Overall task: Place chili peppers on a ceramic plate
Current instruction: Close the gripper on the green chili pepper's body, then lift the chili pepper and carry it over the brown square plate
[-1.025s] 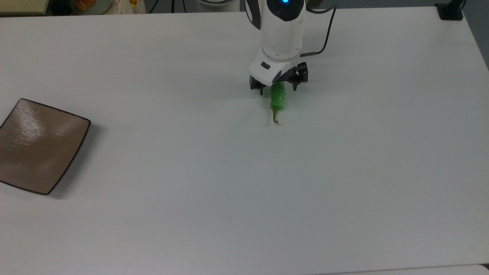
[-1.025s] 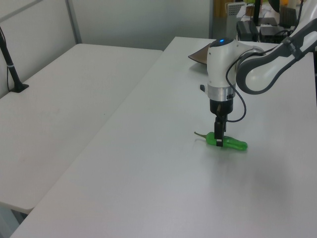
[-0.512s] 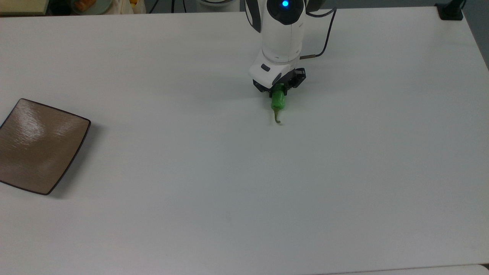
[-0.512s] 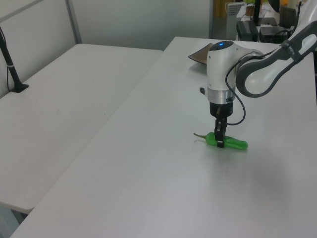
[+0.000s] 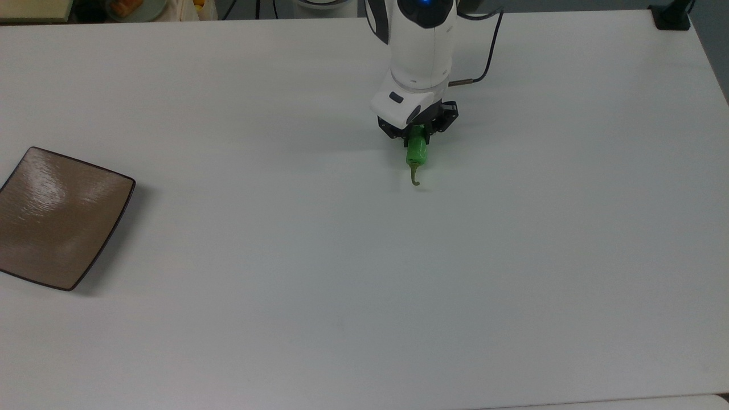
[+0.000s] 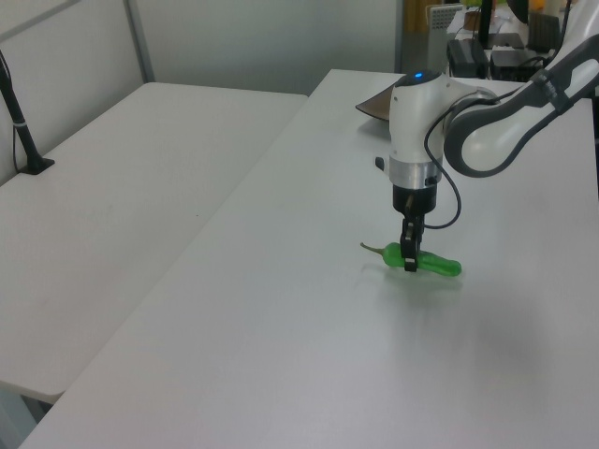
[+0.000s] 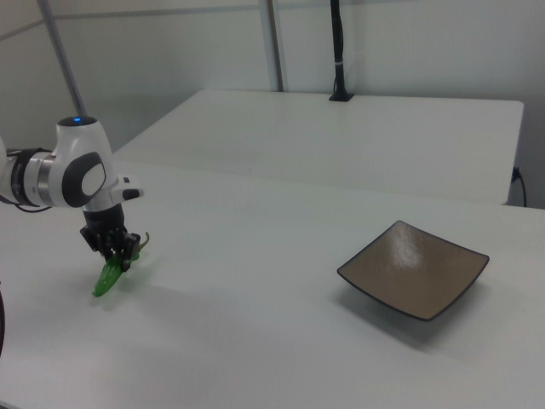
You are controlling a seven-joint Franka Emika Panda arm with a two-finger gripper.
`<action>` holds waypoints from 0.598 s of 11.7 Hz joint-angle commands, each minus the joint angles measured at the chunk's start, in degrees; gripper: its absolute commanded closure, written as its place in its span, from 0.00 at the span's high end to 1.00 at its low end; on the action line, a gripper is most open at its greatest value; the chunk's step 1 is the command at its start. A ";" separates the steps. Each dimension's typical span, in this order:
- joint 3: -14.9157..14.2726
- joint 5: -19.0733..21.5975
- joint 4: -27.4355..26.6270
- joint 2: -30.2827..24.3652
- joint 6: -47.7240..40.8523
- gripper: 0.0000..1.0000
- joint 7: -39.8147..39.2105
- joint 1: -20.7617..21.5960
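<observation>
Hand [image 5: 417,134] is pointing straight down and is clamping the chili pepper [image 5: 416,152] across its body, fingers closed in tight on the green flesh rather than the stem. That makes sense: the body is the widest, firmest part, and the thin curved stem gives nothing to squeeze. In the top view the grip is sitting at the end of the visible green, with the stem end sticking out toward the camera; in the left view the pinch reads nearer the stem end, with the longer green part trailing to the left view's right. In the right view [image 7: 109,274] the pepper is hanging tilted, tip down toward the bench [image 5: 364,285]; it looks just off the surface, though I can't tell whether the tip is touching. Likely an off-centre grasp letting the long side droop. Ceramic plate [image 5: 57,216] is sitting empty, well apart at the top view's far left edge, flat on the bench. Judgement: grasp done, lift starting, full transfer across to the plate remaining. Risk: glossy skin plus off-centre hold, so the pepper could pivot or slip during the traverse.
</observation>
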 commanded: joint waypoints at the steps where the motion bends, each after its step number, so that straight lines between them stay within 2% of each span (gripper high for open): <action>1: -0.09 -0.31 2.01 -2.08 -0.27 0.12 -4.49 -1.94; 4: -0.71 -0.40 7.88 -2.70 -9.64 0.12 -8.64 -3.78; 7: -3.78 -0.40 13.17 -2.08 -13.36 0.12 -11.47 -4.93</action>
